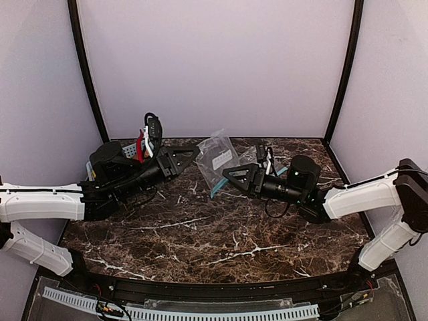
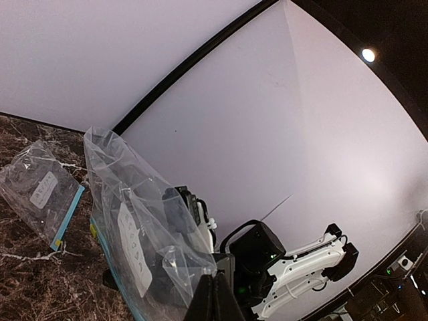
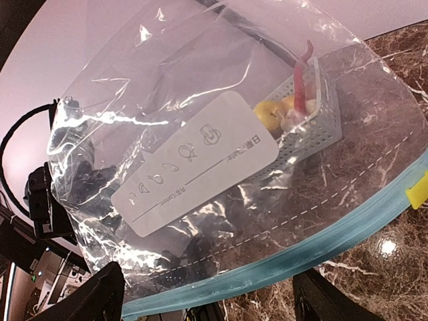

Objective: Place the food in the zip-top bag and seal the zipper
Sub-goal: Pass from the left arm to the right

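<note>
Right wrist view: zip-top bag [image 3: 200, 160], clear, white label patch facing the lens, raised off the worktop [image 1: 221, 234] at centre far. Zipper [image 3: 321, 249], a teal strip along the bag's lower edge, with a yellow tab at its right end; whether it is sealed cannot be told. Right pincer [image 3: 214, 301]: fingers apart, one on each side of the teal edge, gripping nothing. Left pincer [image 2: 214, 297]: fingers together, apparently clamped on a fold of the bag wall. Lemons [image 3: 271, 112]: yellow, seen through the plastic, lying in the perforated basket [image 1: 128, 151] at far left beside a red chili [image 3: 304, 73]; none is in the bag. Second bag [image 2: 40, 190]: flat on the worktop, untouched. Step in hand, as judged: taking the mouth edge so the bag can be opened. Handling note: the right pincer should take one lip of the zipper only, away from the tab, while the left pincer holds the opposite wall; pinching both lips would keep the mouth closed.
</note>
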Robot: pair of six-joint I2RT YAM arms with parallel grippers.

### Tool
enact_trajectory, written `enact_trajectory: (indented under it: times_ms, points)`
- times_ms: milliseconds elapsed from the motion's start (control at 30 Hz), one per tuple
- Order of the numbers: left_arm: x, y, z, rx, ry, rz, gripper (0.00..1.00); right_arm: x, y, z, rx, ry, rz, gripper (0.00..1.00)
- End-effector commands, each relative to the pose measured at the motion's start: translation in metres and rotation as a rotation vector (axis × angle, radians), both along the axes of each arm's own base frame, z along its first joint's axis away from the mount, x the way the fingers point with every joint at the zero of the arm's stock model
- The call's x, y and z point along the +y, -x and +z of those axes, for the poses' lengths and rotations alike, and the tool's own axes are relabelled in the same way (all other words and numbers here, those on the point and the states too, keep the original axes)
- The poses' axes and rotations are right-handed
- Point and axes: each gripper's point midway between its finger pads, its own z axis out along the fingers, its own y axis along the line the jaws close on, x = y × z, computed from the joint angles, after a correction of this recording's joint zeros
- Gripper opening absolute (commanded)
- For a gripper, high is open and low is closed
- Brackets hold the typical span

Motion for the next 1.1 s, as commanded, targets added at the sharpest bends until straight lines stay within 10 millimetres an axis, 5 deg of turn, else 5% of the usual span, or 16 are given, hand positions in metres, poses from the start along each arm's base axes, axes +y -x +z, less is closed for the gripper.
enact_trajectory:
  times_ms: [0,400,1067]
  points:
    - [0.006,0.006,0.029,-0.046,0.085,0.002,0.01,0.01,0.001,0.017,-0.036,-0.055,0.026,0.85]
    - [0.01,0.007,0.03,-0.044,0.096,0.011,0.01,0.011,-0.002,0.027,-0.043,-0.126,0.016,0.8]
    - [0.021,0.008,0.002,0.02,0.062,0.038,0.01,-0.009,-0.004,0.059,-0.151,-0.164,-0.083,0.32]
